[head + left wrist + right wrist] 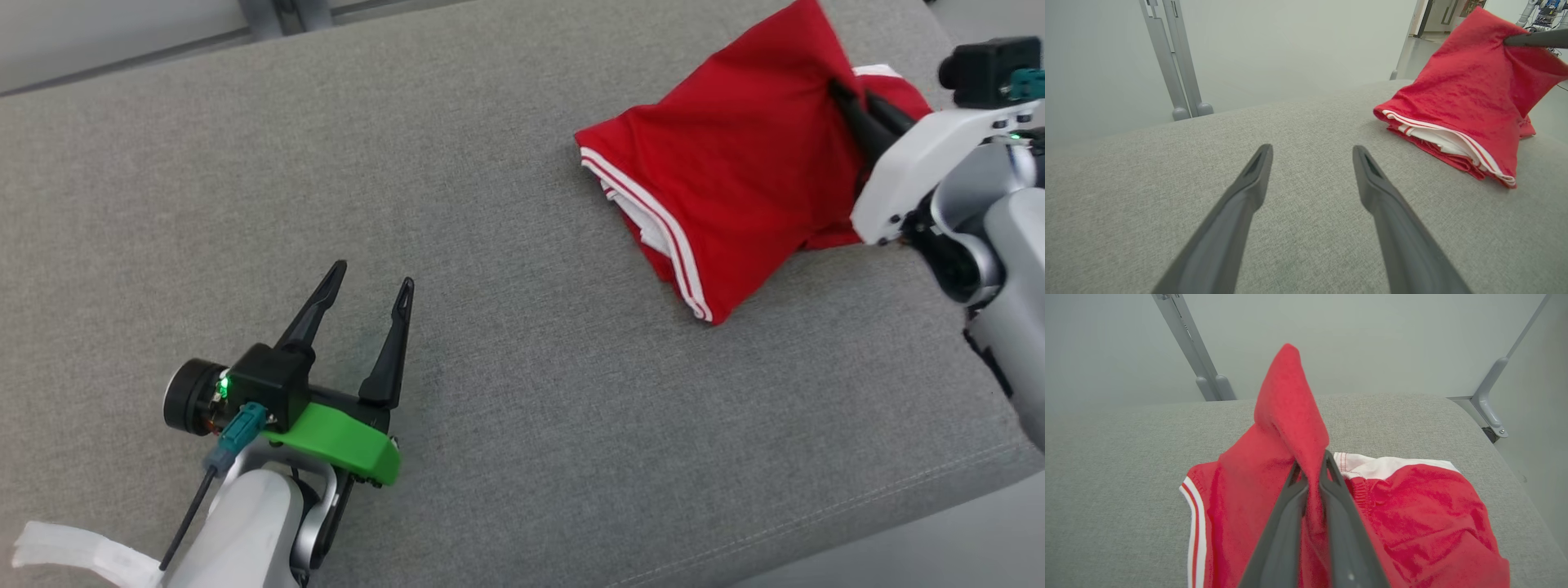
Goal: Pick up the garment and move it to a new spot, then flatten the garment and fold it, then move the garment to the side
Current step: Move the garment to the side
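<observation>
A grey, woven-fabric worktop (490,425) filled the scene, with a pale wall and grey metal posts (1175,61) behind its far edge. The red garment (735,180), trimmed in white stripes, lay toward the far right of that surface in a compact, layered bundle. Its striped hems were stacked one over another on the side facing the middle.

The right tool (1310,467) was clenched on a pinch of the red cloth near the top of the bundle. That pinch was drawn up into a peak, while most of the fabric rested on the worktop. The left tool (372,274) was released, its fingers spread with nothing between them. It sat low over bare fabric at the near left, well apart from the garment.

Judging by the stacked layers, the flattening and folding looked done, and the grip looked like the start of the last step, shifting the bundle to the side. It did not look like the first pick-up of a loosely heaped garment. The garment was not yet clear of the worktop.

The right forearm covered the near right edge of the bundle in the head view, so the lie of that side was unclear. How many layers the right tool held could not be told. The kind of garment was also uncertain, though a white band and gathered seam showed in the right wrist view. A white strap (73,555) at the lower left corner was cut off.
</observation>
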### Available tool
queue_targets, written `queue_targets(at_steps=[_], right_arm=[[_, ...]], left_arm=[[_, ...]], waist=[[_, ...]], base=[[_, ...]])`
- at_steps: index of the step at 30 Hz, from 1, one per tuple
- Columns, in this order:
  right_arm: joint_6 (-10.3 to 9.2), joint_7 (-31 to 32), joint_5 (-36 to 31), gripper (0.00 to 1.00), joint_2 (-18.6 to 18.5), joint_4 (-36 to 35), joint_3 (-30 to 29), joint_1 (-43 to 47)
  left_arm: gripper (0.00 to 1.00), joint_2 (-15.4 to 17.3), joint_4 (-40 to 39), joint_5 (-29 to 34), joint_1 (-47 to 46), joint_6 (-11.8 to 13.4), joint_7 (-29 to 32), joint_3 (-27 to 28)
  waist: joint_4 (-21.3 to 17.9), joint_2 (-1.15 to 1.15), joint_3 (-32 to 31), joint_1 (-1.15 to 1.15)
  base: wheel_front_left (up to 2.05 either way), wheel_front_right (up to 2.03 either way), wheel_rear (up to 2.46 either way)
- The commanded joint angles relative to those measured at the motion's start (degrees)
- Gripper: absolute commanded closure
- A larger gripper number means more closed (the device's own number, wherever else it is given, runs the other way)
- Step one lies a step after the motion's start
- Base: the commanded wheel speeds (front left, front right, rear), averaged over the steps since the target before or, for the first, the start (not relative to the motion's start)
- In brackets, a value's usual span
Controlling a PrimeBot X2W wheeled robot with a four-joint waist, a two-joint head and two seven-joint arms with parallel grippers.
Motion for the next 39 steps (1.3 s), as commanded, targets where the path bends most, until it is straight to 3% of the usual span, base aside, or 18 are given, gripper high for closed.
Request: queue_targets(at_steps=[1, 7, 14, 22, 23, 25, 26, 33, 39], right_arm=[[-0.03, 0.2, 0.4, 1.0, -2.0, -0.1, 0.0, -0.8], [-0.02, 0.8, 1.1, 1.0, -9.2, -0.6, -2.7, 0.0], [-0.03, 1.4, 1.7, 1.0, -12.5, 1.9, -4.4, -0.7], [-0.04, 0.2, -0.9, 1.0, -13.0, 12.0, -2.1, -4.6], [-0.04, -0.7, -1.3, 0.9, -13.0, 13.0, -1.9, -5.2], [-0.04, -2.4, -2.0, 0.22, -12.6, 15.1, -1.3, -5.9], [-0.04, -3.7, -2.5, 0.0, -12.5, 16.2, -1.1, -6.5], [-0.04, -10.0, -4.4, 0.0, -12.1, 20.9, 0.6, -8.0], [-0.04, -16.2, -3.0, 0.0, -12.5, 16.0, 3.3, -5.1]], left_arm=[[0.0, 0.8, -0.3, 0.2, -0.9, 0.2, 0.1, 0.2], [0.0, 2.1, -1.2, 0.2, -0.9, 0.6, 0.9, 0.6], [0.0, 3.7, -3.7, 0.4, -2.1, 1.2, 2.9, 1.0], [0.0, 4.6, -6.4, 0.3, -2.9, 2.1, 3.5, 1.7], [0.0, 4.7, -6.5, 0.2, -2.9, 2.2, 3.4, 1.8], [0.0, 4.8, -6.8, 0.0, -2.7, 2.4, 3.3, 2.0], [0.0, 4.8, -6.8, -0.2, -2.5, 2.4, 3.2, 2.2], [0.0, 4.1, -5.2, -2.1, -1.2, 3.0, 1.0, 3.4], [0.0, 4.9, -4.2, -3.4, 0.7, 4.1, -0.7, 6.0]], waist=[[1.4, 0.0, 2.7, -0.01], [1.0, 0.0, 4.8, -0.01], [1.2, 0.0, 8.4, -0.01], [3.4, 0.0, 10.1, -0.01], [3.7, 0.0, 10.1, -0.01], [4.3, 0.0, 9.9, -0.01], [4.5, 0.0, 9.8, -0.01], [5.9, 0.0, 5.7, -0.01], [6.8, 0.0, -1.5, -0.01]], base=[[0.0, 0.0, 0.0], [0.0, 0.0, 0.0], [0.0, 0.0, 0.0], [0.0, 0.0, 0.0], [0.0, 0.0, 0.0], [0.0, 0.0, 0.0], [0.0, 0.0, 0.0], [0.0, 0.0, 0.0], [0.0, 0.0, 0.0]])
